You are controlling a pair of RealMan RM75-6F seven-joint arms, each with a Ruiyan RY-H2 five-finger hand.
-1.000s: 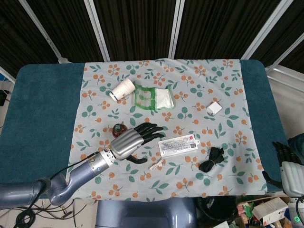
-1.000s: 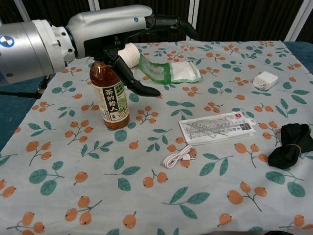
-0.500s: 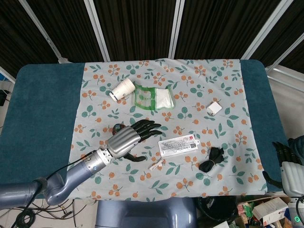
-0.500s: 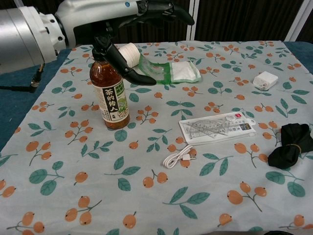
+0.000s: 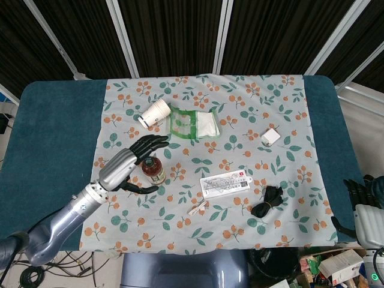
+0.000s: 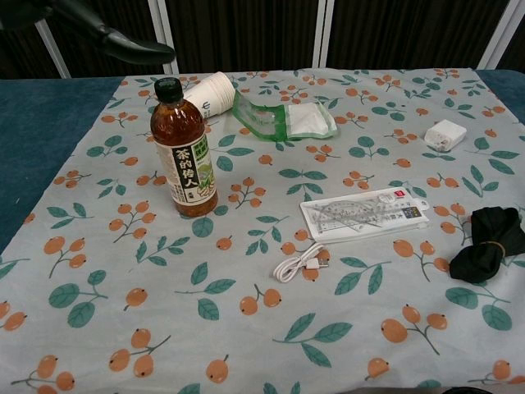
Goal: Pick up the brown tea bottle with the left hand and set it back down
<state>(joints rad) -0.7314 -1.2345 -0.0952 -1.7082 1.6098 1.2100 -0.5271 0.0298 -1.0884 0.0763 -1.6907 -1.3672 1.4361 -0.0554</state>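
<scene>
Fingers (image 5: pixel 150 143) first: spread wide on the left hand (image 5: pixel 127 163), holding nothing. Seen from the head view, reaching out on the near side of the paper cup (image 5: pixel 155 112), with the brown tea bottle (image 5: pixel 153 171) standing upright just past them, nearer than the paper cup and a little to its side on the flowered cloth of the desk (image 5: pixel 54 138). Hard to tell from above whether touching the bottle or merely over it. Right hand (image 5: pixel 365 211) well apart from the paper cup, off the desk's near corner; cannot tell how its fingers lie. Moving to the chest view: brown tea bottle (image 6: pixel 184 156) upright, cap on, label facing the camera, just in front of the paper cup (image 6: pixel 212 90) that lies on its side. Only dark fingers (image 6: pixel 123 45) showing at the top edge, raised above the paper cup's level and clearly apart from the bottle, so no grasp at present. Judged from this: bottle at rest and free, hand open and clear, fitting either the approach before the lift or the release after setting down; impossible to say which. If the lift remains to be done, calls for lowering beside the bottle, wrapping its body around the label, closing firmly, raising straight up and returning it upright without nudging the paper cup.
</scene>
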